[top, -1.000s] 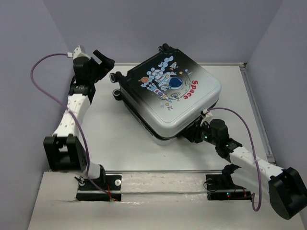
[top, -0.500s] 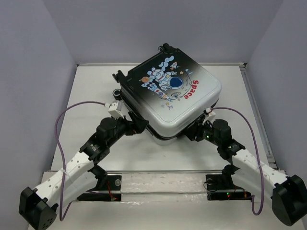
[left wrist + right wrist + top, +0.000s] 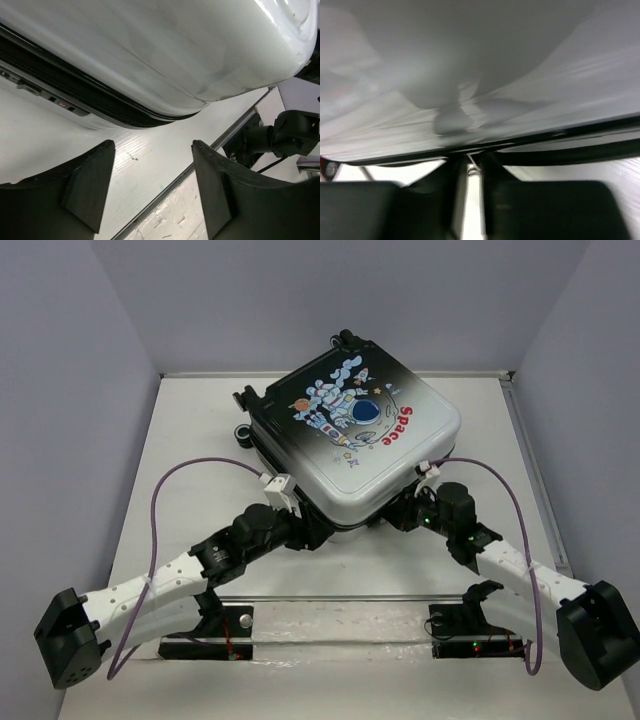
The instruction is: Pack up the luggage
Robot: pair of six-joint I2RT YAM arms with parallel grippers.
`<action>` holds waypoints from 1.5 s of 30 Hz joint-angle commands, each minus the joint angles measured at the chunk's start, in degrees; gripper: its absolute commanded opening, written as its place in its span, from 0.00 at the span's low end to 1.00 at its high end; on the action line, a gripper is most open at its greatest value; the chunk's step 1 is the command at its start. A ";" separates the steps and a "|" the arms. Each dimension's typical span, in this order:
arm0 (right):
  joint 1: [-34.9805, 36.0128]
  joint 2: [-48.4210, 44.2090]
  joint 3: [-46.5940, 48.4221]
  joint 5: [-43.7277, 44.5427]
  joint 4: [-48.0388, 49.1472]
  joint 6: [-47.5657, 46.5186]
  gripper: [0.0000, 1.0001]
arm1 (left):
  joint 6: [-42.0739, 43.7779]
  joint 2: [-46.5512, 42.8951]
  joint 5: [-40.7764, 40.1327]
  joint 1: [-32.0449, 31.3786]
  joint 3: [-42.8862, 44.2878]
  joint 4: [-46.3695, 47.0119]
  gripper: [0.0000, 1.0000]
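Left gripper (image 3: 152,150): held wide, with nothing between the fingers; set just off the near-left edge of the luggage (image 3: 350,430).
Right gripper (image 3: 468,175): fingers drawn narrow, almost together, tucked under the near-right edge. Whether anything is pinched cannot be told.
Luggage position: laid flat on the table (image 3: 200,430), turned at an angle, toward the far middle.
Progress: judged late — the shell halves are brought together and the contents are hidden. Zipping is probably what is left.
Shell: hard, glossy moulded plastic with rounded corners, graded white to black, printed with an astronaut (image 3: 345,410).
Seam (image 3: 75,82): black zip band between the halves.
Wheels (image 3: 243,432): black casters at the far-left end.
Table surface: white, matte — faintly ribbed.
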 commanded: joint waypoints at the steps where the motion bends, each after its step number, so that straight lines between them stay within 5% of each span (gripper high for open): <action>1: 0.49 0.05 -0.67 -0.76 8.89 2.21 0.07 | 1.16 4.35 -1.48 -2.37 0.18 8.39 0.70; 10: 12.24 -3.56 -3.75 5.82 4.16 4.94 0.07 | 1.96 13.23 -4.03 -2.99 4.04 18.85 0.57; 19: 45.38 -0.32 -3.06 28.49 0.46 15.22 0.07 | 4.59 23.78 -6.14 -4.13 12.57 24.84 0.56; 26: 52.17 15.76 4.68 28.33 21.53 15.84 0.07 | 5.64 28.62 -5.52 -4.40 25.54 21.43 0.56; 29: 52.17 15.17 5.29 34.20 22.27 15.84 0.07 | 8.36 27.83 -9.03 -4.40 34.52 10.19 0.74; 31: 52.17 13.67 5.30 39.92 17.88 17.16 0.07 | 9.51 26.78 -10.62 -3.70 37.70 2.36 0.99; 35: 52.17 8.93 3.71 43.97 14.36 18.04 0.07 | 9.25 22.40 -5.29 5.68 42.90 -7.93 0.99; 38: 52.17 6.73 3.54 44.24 11.72 17.78 0.07 | 8.28 22.02 7.72 19.91 44.12 -11.00 0.99; 45: 52.17 6.28 3.63 44.50 8.90 17.95 0.07 | 6.27 29.57 15.90 41.73 45.71 -10.33 0.99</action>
